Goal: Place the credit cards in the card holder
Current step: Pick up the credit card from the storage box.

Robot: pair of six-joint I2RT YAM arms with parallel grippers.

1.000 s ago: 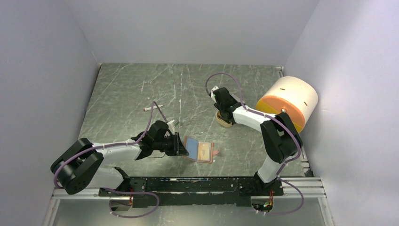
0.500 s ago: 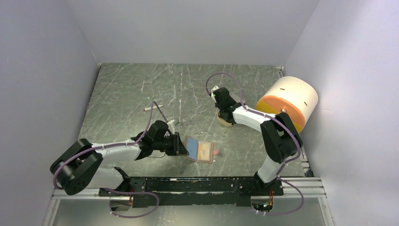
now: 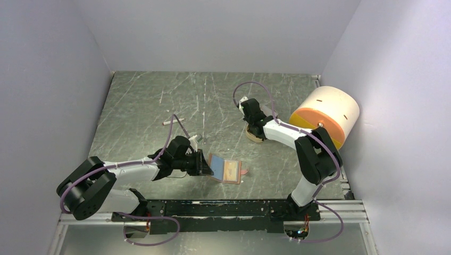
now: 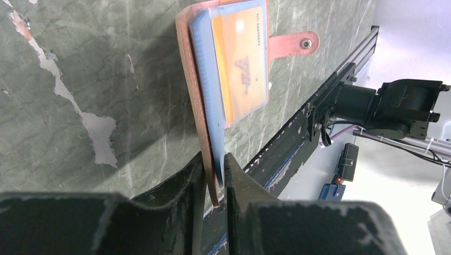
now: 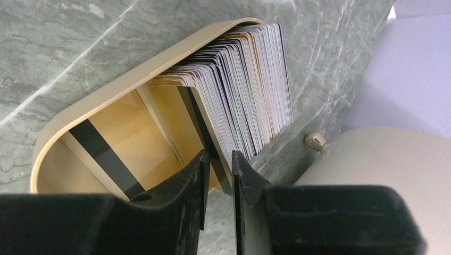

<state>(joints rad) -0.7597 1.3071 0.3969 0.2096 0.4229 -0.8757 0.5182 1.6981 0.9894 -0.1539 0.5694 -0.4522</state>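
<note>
The card holder [image 3: 227, 171] lies open on the table near the front, reddish-brown [image 4: 186, 79], with a light blue card [image 4: 205, 85] and an orange-yellow card [image 4: 242, 64] in it. My left gripper [image 4: 214, 159] is shut on its near edge, pinching the leather and the blue layer [image 3: 205, 166]. Several more credit cards [image 5: 255, 79] stand packed in a tan tray [image 5: 106, 90]. My right gripper [image 5: 219, 154] reaches down at that tray [image 3: 254, 139]. Its jaws stand narrowly apart astride the front card [image 5: 199, 117], which has a dark stripe.
A big cream-and-orange cylinder [image 3: 324, 114] lies right of the tray, close to my right arm. A small white stick [image 3: 171, 121] rests left of centre. Another striped card [image 5: 103, 156] lies inside the tray. The black rail [image 3: 213, 207] runs along the front edge.
The right gripper's jaws have drawn closer together around the front card of the stack. The left gripper and the card holder have stayed put.
</note>
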